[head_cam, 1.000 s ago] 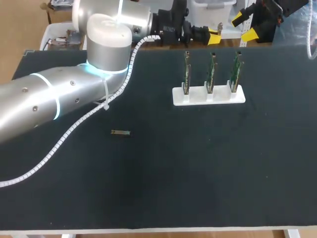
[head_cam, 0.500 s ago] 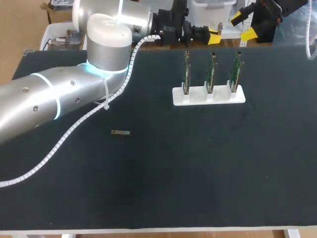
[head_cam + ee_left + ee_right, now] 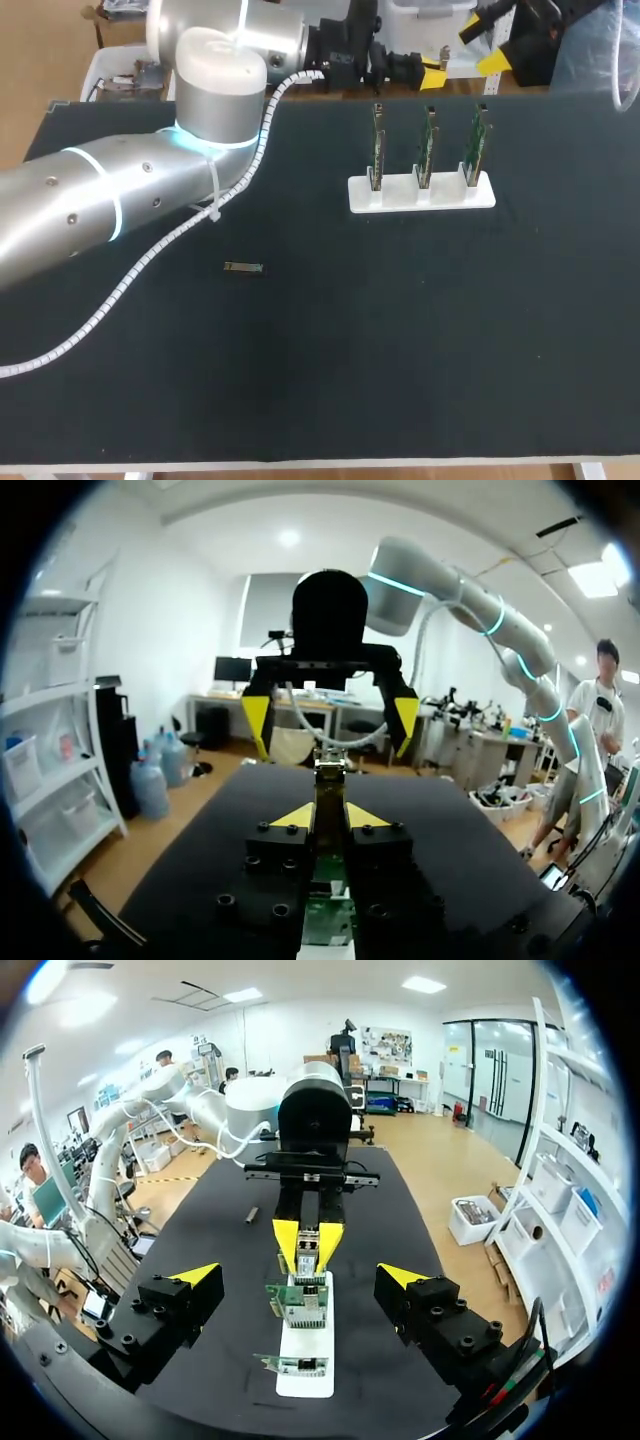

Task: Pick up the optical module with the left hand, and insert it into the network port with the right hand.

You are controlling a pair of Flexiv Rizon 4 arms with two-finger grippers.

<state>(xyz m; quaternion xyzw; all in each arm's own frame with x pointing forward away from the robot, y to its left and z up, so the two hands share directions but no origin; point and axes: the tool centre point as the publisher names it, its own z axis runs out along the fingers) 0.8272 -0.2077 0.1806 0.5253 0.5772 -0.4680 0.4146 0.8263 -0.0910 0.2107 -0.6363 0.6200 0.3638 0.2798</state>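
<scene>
One slim metallic module [image 3: 243, 267] lies flat on the matte black table [image 3: 400, 350], well apart from the white block holder [image 3: 421, 193] of three upright green boards [image 3: 427, 140]. Beyond it, the left gripper [image 3: 330, 815] has fingers narrowly apart, holding an optical module; the right gripper [image 3: 300, 1277] gapes wide.

The left arm [image 3: 100, 210] is a thick tube of brushed silver, dotted with small dark screws and ringed by a glowing cyan band [image 3: 116, 205], with a paler grey joint cap [image 3: 220, 62]. A white ribbed cable [image 3: 150, 258] runs along it, cinched by a white tie [image 3: 213, 195]. The right arm [image 3: 450, 580] matches. The left pincer [image 3: 330, 815] and right pincer [image 3: 300, 1275] are black blocks with sunken screws and yellow wedge tips.
</scene>
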